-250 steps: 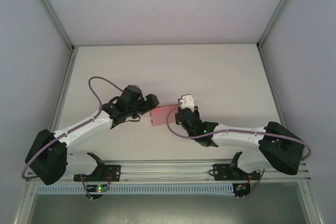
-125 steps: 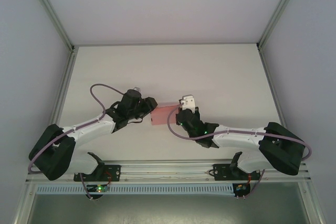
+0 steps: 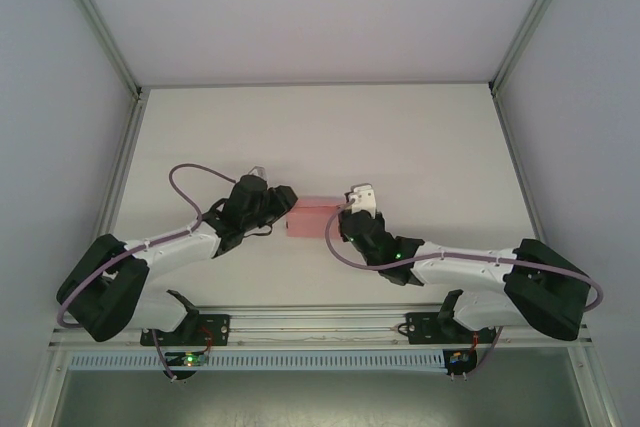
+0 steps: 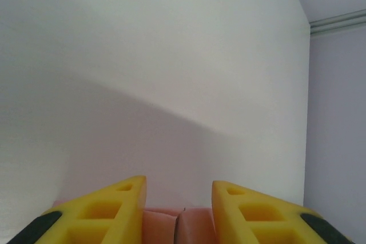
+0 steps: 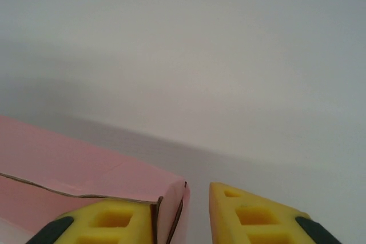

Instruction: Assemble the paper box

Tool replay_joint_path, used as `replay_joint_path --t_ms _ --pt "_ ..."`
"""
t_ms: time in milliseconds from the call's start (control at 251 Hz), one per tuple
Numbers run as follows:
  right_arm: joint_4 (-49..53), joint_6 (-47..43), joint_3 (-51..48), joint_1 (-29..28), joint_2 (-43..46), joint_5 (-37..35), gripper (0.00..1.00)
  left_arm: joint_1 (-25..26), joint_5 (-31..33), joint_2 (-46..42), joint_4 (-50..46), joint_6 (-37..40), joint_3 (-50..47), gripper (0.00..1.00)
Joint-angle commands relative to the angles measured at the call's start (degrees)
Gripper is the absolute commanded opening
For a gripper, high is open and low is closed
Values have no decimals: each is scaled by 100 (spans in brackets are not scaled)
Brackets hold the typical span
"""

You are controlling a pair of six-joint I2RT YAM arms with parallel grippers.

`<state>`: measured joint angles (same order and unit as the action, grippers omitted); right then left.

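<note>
Subject: paper box (image 3: 312, 217), pink, folded into a small closed block. It is held up above the white table (image 3: 400, 137), at about the centre, its long side running left to right.

Left gripper (image 3: 285, 205): comes in from the left and meets the box's left end. In the left wrist view the yellow fingers (image 4: 114, 207) stand one on either side of the pink card (image 4: 177, 228), which fills the gap from pad to pad. A fold seam runs down the middle of that face. Finding: clamped on the box.

Right gripper (image 3: 343, 217): at the box's right end, from the near right. In the right wrist view the box (image 5: 74, 164) shows a top flap seam and a corner sitting against the left-hand finger (image 5: 108, 221). The other finger (image 5: 257, 212) stands apart from the card, with bare table showing in the gap. Finding: jaws parted, nothing gripped.

Surroundings: pale enclosure walls left, right and far, with aluminium posts (image 3: 95, 17) at the corners. A metal rail (image 3: 320, 317) carries both arm bases along the near edge. A purple cable (image 3: 171, 182) loops above the left arm.

Obstruction: from above, each wrist overhangs its own end of the box, hiding the contact there.
</note>
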<state>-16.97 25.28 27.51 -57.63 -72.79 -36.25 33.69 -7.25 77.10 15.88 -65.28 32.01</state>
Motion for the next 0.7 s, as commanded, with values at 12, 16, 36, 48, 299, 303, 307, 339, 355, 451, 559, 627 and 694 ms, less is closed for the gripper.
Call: replay_joint_path --t_ms 12,16,36,48,299,303,307,339,355,451,559,627,694 --pt "-4 -73 -96 -85 104 594 35 128 44 266 -566 12 -463 25" --pt "-6 -74 -101 -83 110 598 35 133 41 268 -558 14 -470 25" --pt "0 -79 -111 -88 135 625 37 150 61 270 -529 14 -484 25" --pt "-3 -90 -112 -83 153 646 38 161 71 270 -521 12 -497 25" --pt "-313 -352 -265 -42 518 1208 57 361 258 331 -338 123 -521 21" --pt "-323 -363 -269 -44 519 1213 57 363 263 336 -334 131 -521 21" --pt "-332 -373 -275 -41 524 1219 57 365 265 338 -337 126 -516 21" --pt "-386 -445 -304 -23 559 1295 57 380 278 348 -331 115 -513 21" --pt "-416 -464 -312 -22 573 1322 58 383 287 355 -315 116 -528 21" --pt "-455 -545 -328 27 557 1511 59 443 324 388 -248 99 -559 20" --pt "-524 -744 -345 51 449 1891 60 489 360 403 -191 97 -582 20" --pt "-674 -1000 -414 50 404 2215 60 505 373 402 -152 109 -606 19" --pt "-591 -1330 -437 55 436 2506 60 519 365 387 -129 116 -641 19"
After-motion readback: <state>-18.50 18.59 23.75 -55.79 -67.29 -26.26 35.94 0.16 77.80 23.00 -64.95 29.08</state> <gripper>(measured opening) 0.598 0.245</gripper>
